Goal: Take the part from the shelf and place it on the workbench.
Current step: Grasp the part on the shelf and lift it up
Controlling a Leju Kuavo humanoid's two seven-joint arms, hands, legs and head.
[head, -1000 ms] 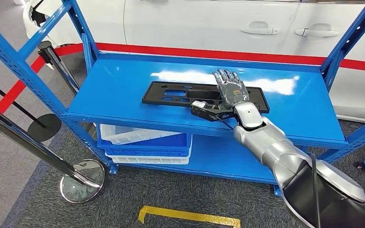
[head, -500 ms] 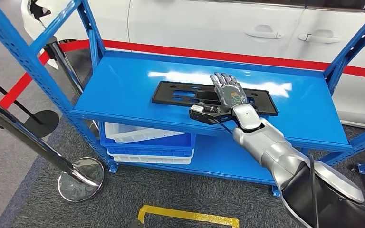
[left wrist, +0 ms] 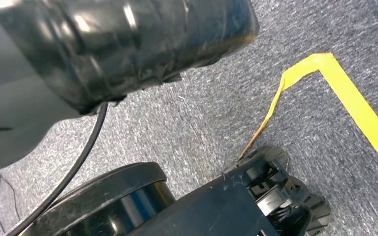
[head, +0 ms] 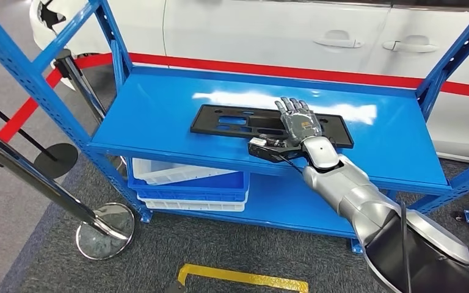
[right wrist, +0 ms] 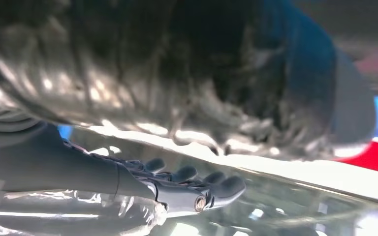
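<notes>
Under shelf: bins | beside: stanchion | behind: car

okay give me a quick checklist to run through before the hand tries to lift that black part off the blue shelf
1. Right hand over the black part: ok, it lies flat across the part's right portion.
2. Fingers wrapped round an edge: not ok, they lie extended.
3. Part flat on the top shelf: ok.
4. Thumb under the part's near edge: cannot tell.
5. Shelf posts clear of the part: ok.
6. Left hand free to help: ok.
</notes>
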